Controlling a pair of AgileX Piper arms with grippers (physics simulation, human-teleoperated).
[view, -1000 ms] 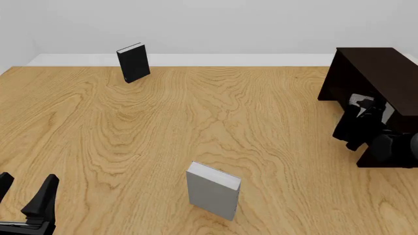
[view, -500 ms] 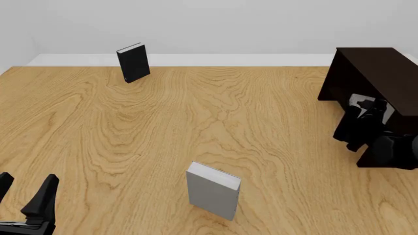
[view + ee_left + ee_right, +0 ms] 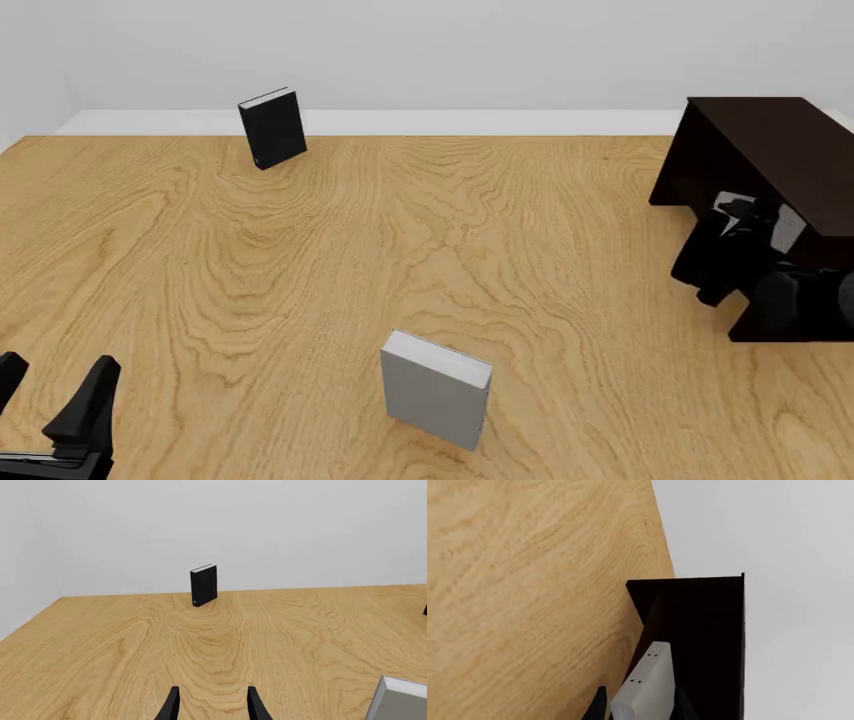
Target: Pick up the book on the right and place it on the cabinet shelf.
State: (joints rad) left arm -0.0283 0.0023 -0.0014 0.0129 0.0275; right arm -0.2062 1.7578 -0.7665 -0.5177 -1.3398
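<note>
The book, light grey and slim, sits between the fingers of my right gripper, which is open around it. It is tilted, and its far end is inside the dark opening of the cabinet shelf. In the front view the right gripper is at the mouth of the very dark brown cabinet at the far right, and only a grey sliver of the book shows behind the arm. My left gripper is open and holds nothing at the near left corner.
A black book stands upright at the far left near the wall. A broader grey book stands near the front middle of the wooden table. The left wrist view shows both, black book and grey book.
My right gripper has moved a little back from the cabinet opening, leaving the book in it. The left arm and the other two books have not moved.
</note>
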